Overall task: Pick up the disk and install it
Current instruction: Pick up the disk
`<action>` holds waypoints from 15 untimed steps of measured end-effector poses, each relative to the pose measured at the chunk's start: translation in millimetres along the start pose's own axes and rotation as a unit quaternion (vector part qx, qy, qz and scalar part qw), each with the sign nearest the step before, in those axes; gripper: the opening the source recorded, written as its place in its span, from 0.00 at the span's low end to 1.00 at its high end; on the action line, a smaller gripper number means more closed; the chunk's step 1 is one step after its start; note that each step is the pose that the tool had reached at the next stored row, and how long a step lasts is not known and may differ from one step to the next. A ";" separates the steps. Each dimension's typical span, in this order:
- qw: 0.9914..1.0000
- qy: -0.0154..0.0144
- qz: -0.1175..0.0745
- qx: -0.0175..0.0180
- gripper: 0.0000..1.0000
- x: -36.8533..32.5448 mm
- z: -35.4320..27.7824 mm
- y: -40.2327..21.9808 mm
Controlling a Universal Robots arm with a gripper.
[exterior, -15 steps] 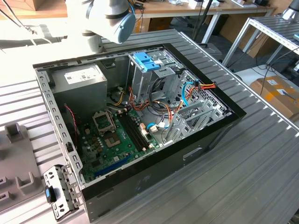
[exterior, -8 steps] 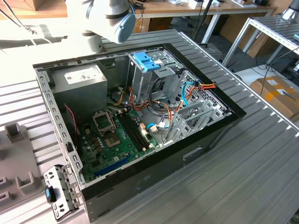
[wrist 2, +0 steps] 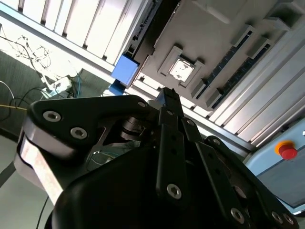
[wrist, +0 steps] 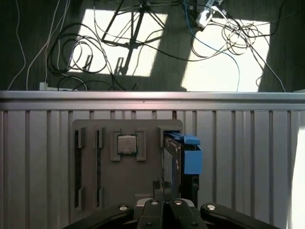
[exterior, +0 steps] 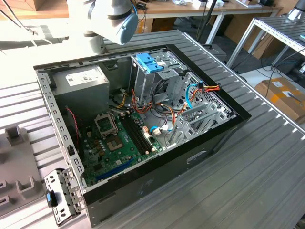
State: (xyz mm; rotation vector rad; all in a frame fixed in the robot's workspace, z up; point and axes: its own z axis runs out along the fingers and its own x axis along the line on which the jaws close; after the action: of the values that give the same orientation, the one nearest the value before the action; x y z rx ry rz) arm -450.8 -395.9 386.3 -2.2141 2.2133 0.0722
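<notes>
The disk [wrist: 172, 157] stands on edge in a slot of a grey holder tray [wrist: 95, 167], with its blue plastic rail [wrist: 190, 153] facing outward. In the first wrist view my gripper [wrist: 159, 187] hangs just short of the disk's near end, its two thin fingers pressed together and nothing between them. In the second wrist view the gripper [wrist 2: 167, 98] points at the same tray, with the blue rail [wrist 2: 126, 69] beyond the fingertips. The arm's blue-capped joint [exterior: 118, 20] shows behind the open computer case [exterior: 143, 119].
The tray also holds a square processor chip [wrist: 127, 143] and two long narrow slots. Inside the case are a tall metal cage with a light-blue bracket [exterior: 148, 62], a grey power-supply box [exterior: 81, 83] and a green motherboard [exterior: 114, 143]. A perforated metal bracket [exterior: 59, 196] lies at the exterior view's lower left.
</notes>
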 end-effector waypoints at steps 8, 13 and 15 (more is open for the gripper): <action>1.000 0.001 -0.021 -0.001 0.11 0.0 0.0 0.0; 0.999 0.001 -0.034 -0.001 0.11 0.0 0.0 0.0; 0.999 0.001 -0.039 -0.002 0.11 0.0 0.0 0.0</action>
State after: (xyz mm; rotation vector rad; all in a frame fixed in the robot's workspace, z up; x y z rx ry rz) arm -450.8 -395.9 386.3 -2.3000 2.1265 0.0728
